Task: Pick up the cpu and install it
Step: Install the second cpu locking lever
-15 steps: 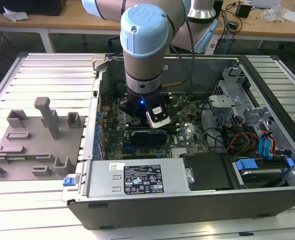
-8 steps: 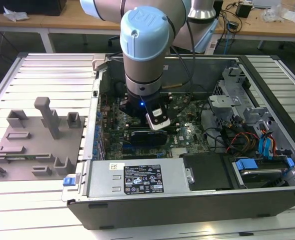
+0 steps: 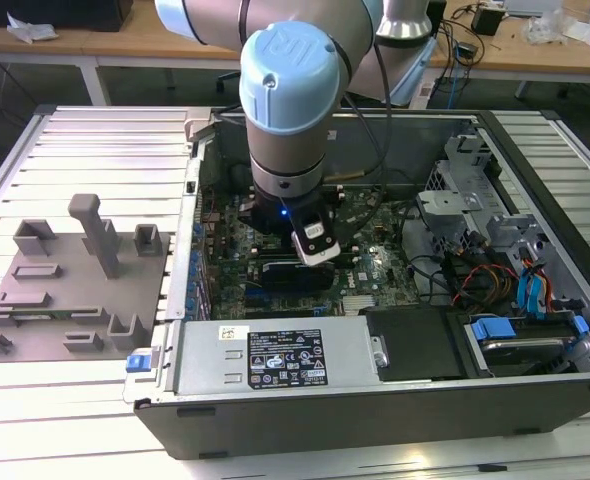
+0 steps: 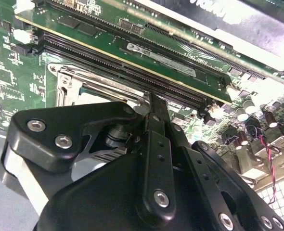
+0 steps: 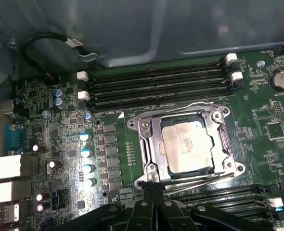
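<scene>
Inside the open case (image 3: 395, 330), the arm (image 3: 285, 90) reaches down over the motherboard (image 5: 60, 125), with the grey tray (image 3: 70, 290) lying well apart on the table at the exterior view's left. In the first wrist view the cpu (image 5: 187, 146) lies flat in the metal-framed socket (image 5: 149, 144), silvery top up, between two banks of memory slots (image 5: 156, 86). The gripper (image 5: 154, 195) sits just beside the socket's edge, its fingers pressed together and holding nothing.
</scene>
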`<state>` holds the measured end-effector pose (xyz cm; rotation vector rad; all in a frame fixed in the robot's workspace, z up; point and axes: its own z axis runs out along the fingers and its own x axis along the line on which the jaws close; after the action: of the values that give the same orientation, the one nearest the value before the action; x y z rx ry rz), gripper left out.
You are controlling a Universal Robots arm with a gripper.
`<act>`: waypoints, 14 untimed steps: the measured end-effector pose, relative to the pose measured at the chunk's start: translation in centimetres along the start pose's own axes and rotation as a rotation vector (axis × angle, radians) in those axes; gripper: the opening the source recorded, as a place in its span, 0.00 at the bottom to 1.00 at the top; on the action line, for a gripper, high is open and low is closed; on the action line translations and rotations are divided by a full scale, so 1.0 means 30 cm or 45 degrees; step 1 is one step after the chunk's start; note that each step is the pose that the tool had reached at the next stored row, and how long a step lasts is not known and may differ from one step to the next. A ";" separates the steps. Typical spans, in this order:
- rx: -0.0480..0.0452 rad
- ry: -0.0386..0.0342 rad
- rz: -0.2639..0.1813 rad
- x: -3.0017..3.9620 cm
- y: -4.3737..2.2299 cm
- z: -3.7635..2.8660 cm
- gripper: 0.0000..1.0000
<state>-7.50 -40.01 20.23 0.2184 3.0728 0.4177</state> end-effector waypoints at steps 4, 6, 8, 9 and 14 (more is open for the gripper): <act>-0.019 0.0023 0.001 0.005 -0.003 0.008 0.11; -0.020 0.0027 0.001 0.010 -0.006 0.015 0.11; -0.021 0.0023 0.001 0.012 -0.008 0.022 0.11; -0.021 0.0026 0.001 0.013 -0.009 0.023 0.11; -0.021 0.0025 0.001 0.014 -0.009 0.024 0.11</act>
<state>-7.90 -40.02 19.45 0.2186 3.0702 0.4432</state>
